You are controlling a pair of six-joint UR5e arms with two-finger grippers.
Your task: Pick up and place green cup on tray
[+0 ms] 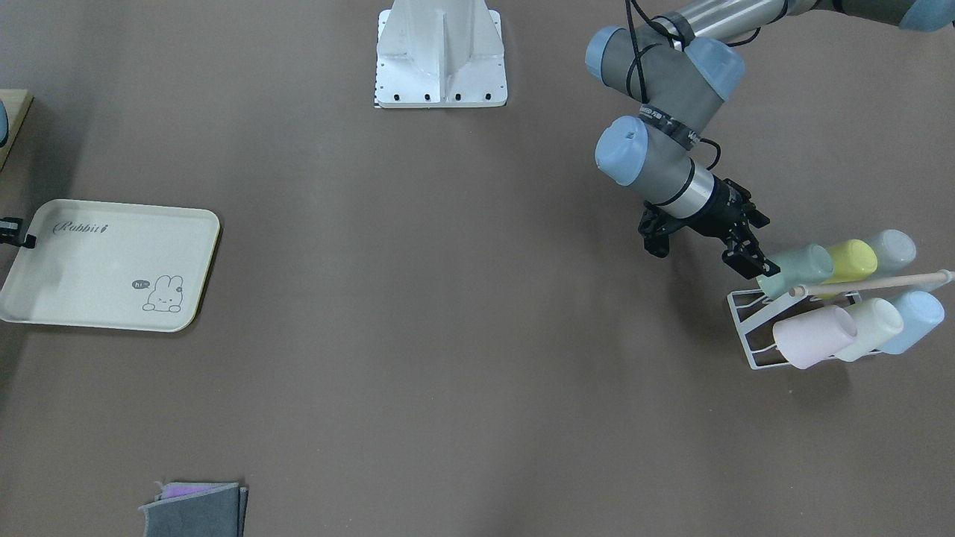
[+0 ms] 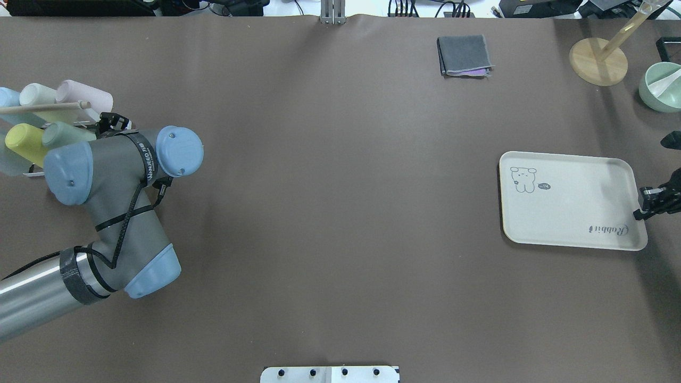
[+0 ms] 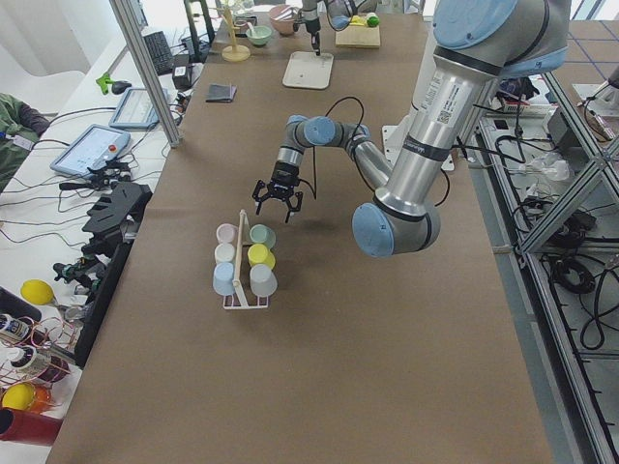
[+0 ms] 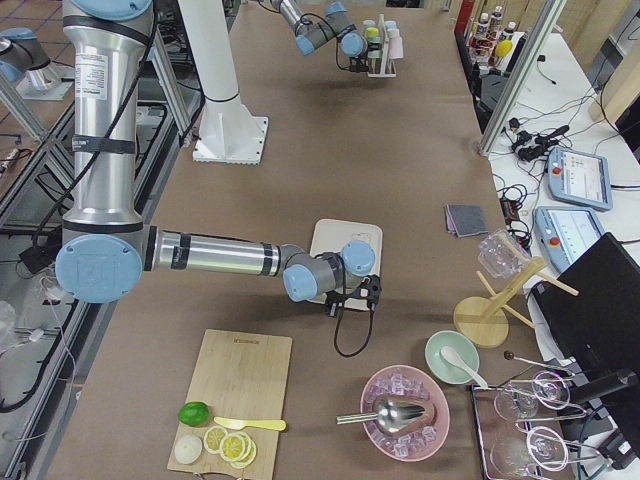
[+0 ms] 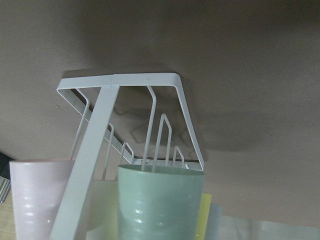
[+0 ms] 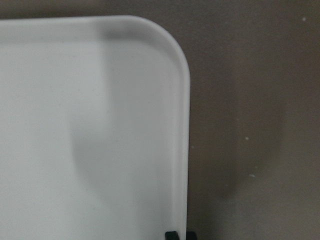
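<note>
green cup [image 1: 798,268]: on the white wire rack [image 1: 748,339] at the left end of the surface [image 2: 340,213], lying tilted on the prongs; right-hand end of the near row, touching the yellow cup [image 1: 850,259] on its left, across the wooden rod [image 1: 873,283] from the pink cup [image 1: 813,337].

other cups on the rack: grey-blue cup [image 1: 891,250] left of the yellow cup in the near row; cream cup [image 1: 873,328] and blue cup [image 1: 914,321] left of the pink cup in the far row.

left hand [image 1: 705,256]: spread wide, nothing held; just right of the rack, one fingertip close beside the end of the green cup, touching or not unclear. In the left wrist view the green cup, the pink cup, parts of other cups and the rack wires, close up, no fingers in sight.

right hand [image 2: 646,205]: at the right-hand short edge of the tray, fingers [image 6: 172,235] set close together on either side of the rim, pinching it.

tray [image 2: 574,213]: flat on the surface at the right end, well apart from the rack and the green cup; "Rabbit" script at the corner by the right hand, bunny drawing at the opposite corner.

grey cloth [image 2: 463,55]: folded, on the far side of the surface, right of the middle, a purple layer showing at its edge.
</note>
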